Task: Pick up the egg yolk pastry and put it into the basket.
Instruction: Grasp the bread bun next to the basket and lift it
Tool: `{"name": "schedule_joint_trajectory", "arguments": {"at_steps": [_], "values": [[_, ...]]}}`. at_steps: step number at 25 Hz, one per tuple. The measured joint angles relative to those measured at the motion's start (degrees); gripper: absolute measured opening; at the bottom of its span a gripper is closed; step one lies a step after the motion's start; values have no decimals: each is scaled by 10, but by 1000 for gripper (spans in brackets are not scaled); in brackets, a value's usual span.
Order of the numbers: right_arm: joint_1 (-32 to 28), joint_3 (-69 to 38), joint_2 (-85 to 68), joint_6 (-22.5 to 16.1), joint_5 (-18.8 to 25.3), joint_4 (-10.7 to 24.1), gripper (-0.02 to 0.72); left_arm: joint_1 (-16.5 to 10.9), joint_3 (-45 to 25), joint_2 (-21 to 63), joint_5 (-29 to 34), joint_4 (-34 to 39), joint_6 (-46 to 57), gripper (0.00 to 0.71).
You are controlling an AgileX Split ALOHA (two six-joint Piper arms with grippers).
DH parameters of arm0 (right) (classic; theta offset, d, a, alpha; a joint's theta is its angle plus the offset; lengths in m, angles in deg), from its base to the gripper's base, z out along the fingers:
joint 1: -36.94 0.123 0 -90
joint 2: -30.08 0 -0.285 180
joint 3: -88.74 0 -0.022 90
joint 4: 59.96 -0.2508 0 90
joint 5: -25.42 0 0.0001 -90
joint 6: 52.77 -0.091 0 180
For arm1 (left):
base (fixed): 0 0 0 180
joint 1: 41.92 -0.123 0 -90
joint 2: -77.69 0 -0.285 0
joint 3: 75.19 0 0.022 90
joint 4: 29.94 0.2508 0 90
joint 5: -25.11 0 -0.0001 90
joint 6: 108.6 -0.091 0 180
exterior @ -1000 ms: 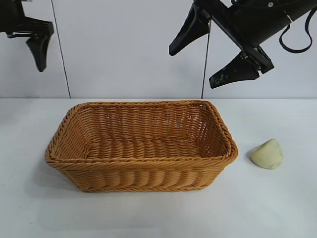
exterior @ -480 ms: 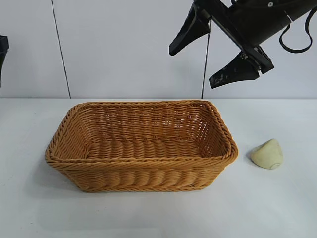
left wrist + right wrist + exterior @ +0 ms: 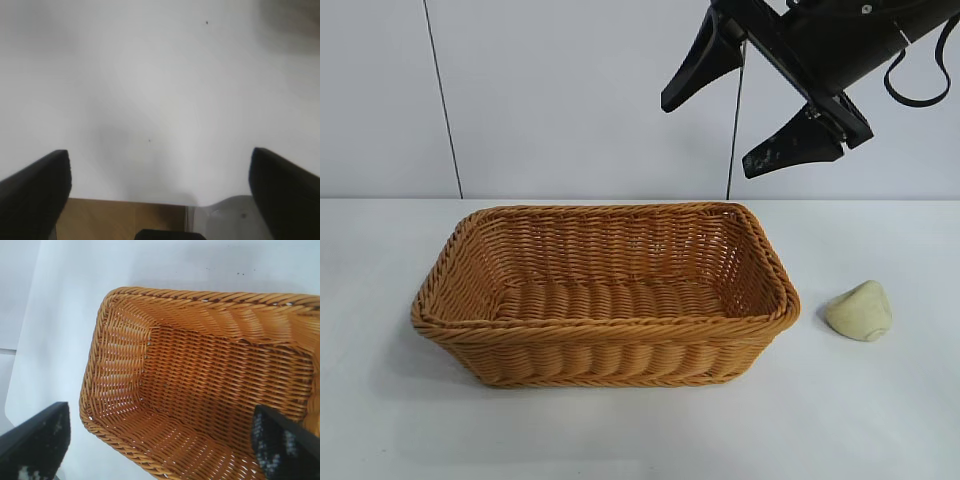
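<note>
The egg yolk pastry [image 3: 860,311], a small pale cream lump, lies on the white table just right of the basket [image 3: 600,330]. The basket is a large orange-brown wicker one, standing empty mid-table. My right gripper [image 3: 707,138] hangs open and empty high above the basket's right end, up and left of the pastry. In the right wrist view the basket [image 3: 125,292] fills the space between the spread right gripper [image 3: 160,440] fingers; the pastry is out of that view. My left gripper [image 3: 160,195] is open over bare table and is out of the exterior view.
A white panelled wall [image 3: 570,100] stands behind the table. The left wrist view shows the table edge with brown floor [image 3: 120,220] below it. Bare table lies in front of and around the basket.
The left gripper moved leftwards out of the exterior view. The right gripper, basket and pastry have not moved.
</note>
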Motion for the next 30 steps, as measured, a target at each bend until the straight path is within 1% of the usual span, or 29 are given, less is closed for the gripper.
{"name": "schedule_joint_trajectory", "arguments": {"at_steps": [3, 5, 10, 18, 20, 21, 23, 26, 28, 29, 30], "values": [[0, 0, 0, 0, 0, 0, 697, 0, -60, 92, -29, -15, -1, 692], [0, 0, 0, 0, 0, 0, 697, 0, -86, 143, -32, -22, -6, 692], [0, 0, 0, 0, 0, 0, 697, 0, -93, 247, -37, -29, -24, 692], [0, 0, 0, -1, 1, 1, 697, 0, -93, 365, -38, -32, -26, 692], [0, 0, 0, -10, 2, 10, 697, 0, -93, 399, -38, -33, -26, 692], [0, 1, 0, -16, 3, 21, 697, 0, -93, 418, -38, -33, -26, 692], [0, 10, 0, -35, 12, 54, 697, 0, -93, 447, -38, -33, -26, 692], [0, 45, 0, -81, 44, 136, 697, 0, -93, 454, -38, -33, -26, 692], [0, 75, 0, -120, 67, 219, 697, 0, -94, 454, -38, -33, -26, 692], [0, 90, 0, -145, 82, 270, 697, 0, -94, 454, -38, -33, -26, 692], [0, 102, 0, -171, 97, 312, 697, 0, -94, 454, -38, -33, -26, 692]]}}
